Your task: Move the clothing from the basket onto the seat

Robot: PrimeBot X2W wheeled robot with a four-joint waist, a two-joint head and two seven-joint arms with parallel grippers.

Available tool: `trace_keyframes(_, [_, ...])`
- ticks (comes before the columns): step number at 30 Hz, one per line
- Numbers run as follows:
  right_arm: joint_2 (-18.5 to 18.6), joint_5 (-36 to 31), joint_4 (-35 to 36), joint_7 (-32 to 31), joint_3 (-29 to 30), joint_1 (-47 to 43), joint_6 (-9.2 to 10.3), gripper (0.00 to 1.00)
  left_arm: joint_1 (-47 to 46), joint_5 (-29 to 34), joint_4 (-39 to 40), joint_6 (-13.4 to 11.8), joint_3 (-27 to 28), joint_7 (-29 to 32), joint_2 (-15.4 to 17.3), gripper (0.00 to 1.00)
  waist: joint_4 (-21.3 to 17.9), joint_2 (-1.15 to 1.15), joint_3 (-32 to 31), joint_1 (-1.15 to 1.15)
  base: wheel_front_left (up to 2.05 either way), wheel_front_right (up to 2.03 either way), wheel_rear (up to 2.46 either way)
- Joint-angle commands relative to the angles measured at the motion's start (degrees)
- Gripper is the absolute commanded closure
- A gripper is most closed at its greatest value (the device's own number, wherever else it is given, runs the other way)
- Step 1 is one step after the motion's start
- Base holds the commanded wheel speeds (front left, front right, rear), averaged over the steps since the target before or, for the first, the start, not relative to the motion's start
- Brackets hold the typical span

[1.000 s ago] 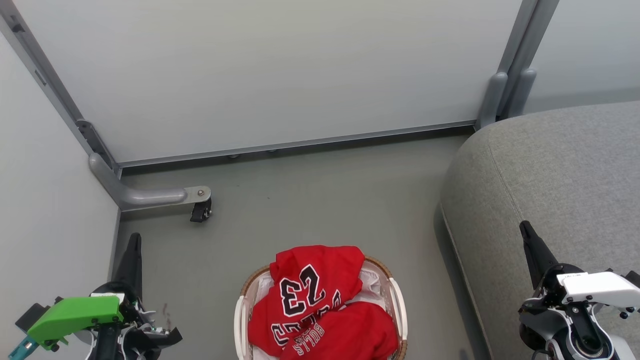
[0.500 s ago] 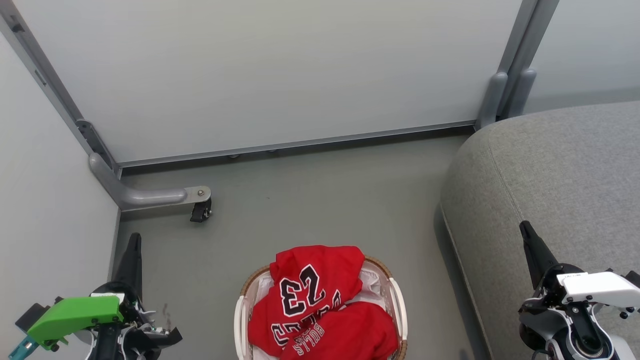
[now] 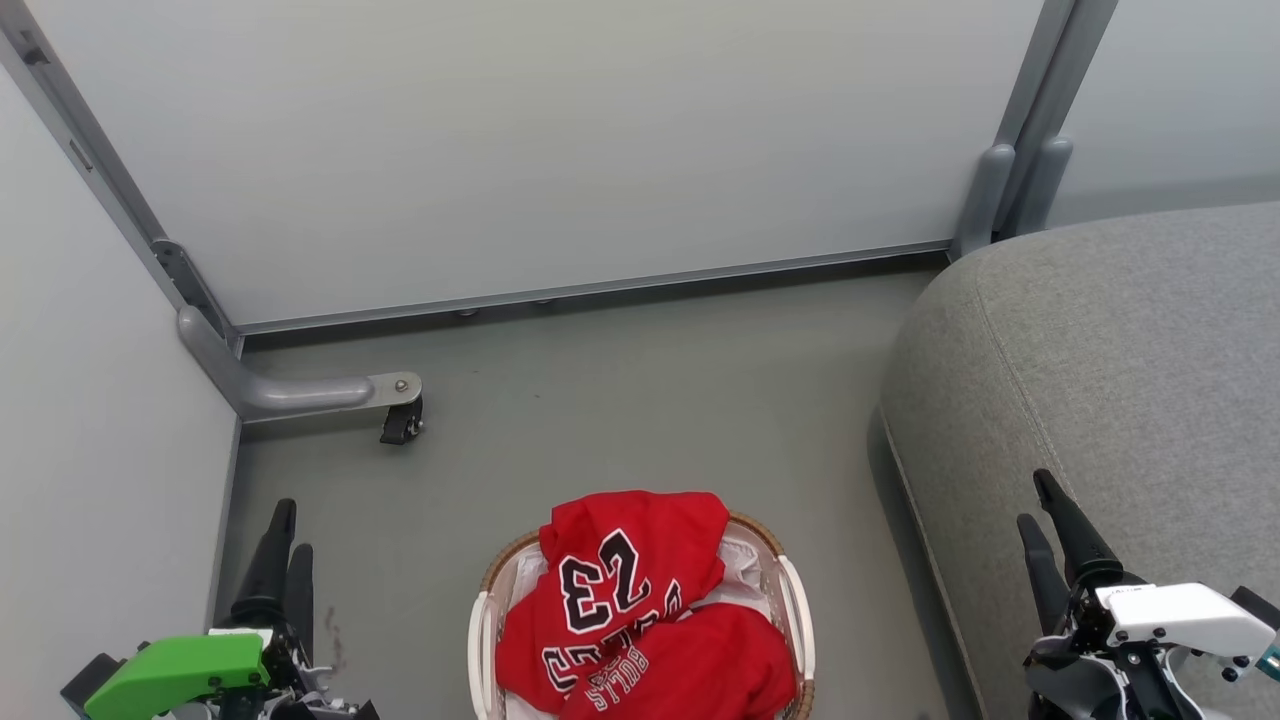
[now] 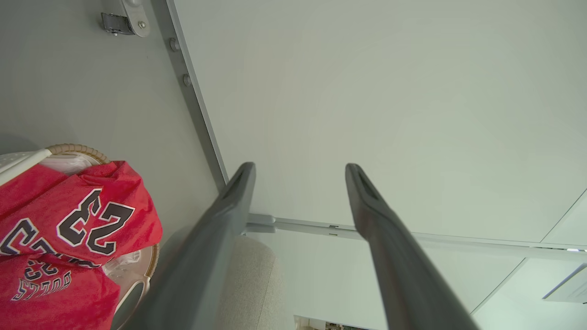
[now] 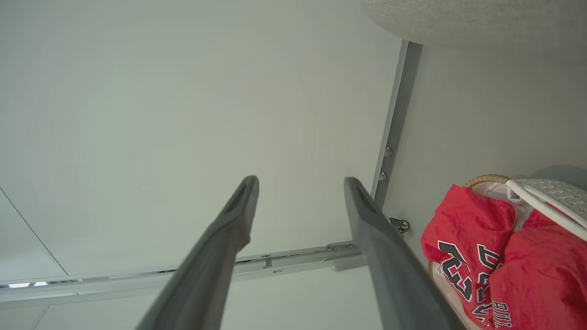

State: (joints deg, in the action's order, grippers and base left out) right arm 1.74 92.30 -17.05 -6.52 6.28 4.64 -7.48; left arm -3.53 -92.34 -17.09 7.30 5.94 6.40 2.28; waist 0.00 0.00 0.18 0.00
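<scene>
Two grippers are mine, one at each lower corner of the head view. At the lower left, my left gripper (image 3: 293, 527) points up the frame above the grey floor (image 3: 620, 400). Its jaws are released, and in the left wrist view the fingers stand well apart with nothing between them. Further up the frame on that side, a small black wheel (image 3: 402, 425) sits under a grey bracket at the foot of the pale wall panel (image 3: 520, 150).

At the bottom middle stands the basket (image 3: 497, 572), cut off by the lower edge. All the clothes (image 3: 640, 610) are inside it, heaped above the brown rim. The red top with the big "23" (image 3: 605, 585) is draped over the far edge. The red piece printed "BULLS" (image 3: 700, 670) lies nearer the bottom edge. A bit of white lining (image 3: 745, 560) shows at the basket's upper right.

A strip of floor separates the basket from the grey couch (image 3: 1100, 340), which is bare. At the lower right, my right gripper (image 3: 1032, 498) shows against the couch with its jaws released and holding nothing.
</scene>
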Motion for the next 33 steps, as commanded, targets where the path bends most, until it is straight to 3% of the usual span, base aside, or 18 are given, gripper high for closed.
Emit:
trace_keyframes(1, [0.27,-0.24,0.74,0.63,-0.24,0.4,0.0,0.0,-0.67,0.14,0.79,0.02,-0.67,-0.63,0.08,0.0,0.0,0.0,-0.01,0.0,0.0,0.0,0.0])
trace_keyframes(16, [0.49,-5.5,0.6,4.8,0.52,-0.4,0.0,0.0,-0.69,4.72,1.76,0.06,-4.66,-4.76,0.21,0.0,0.07,0.0,-0.18,0.0,0.0,0.0,0.0])
trace_keyframes(33, [0.69,-30.96,6.58,8.74,1.19,-1.8,-0.01,0.0,-1.1,24.21,5.51,-0.52,-6.16,-8.67,0.34,0.0,0.21,0.0,-0.2,0.0,0.0,0.0,0.0])
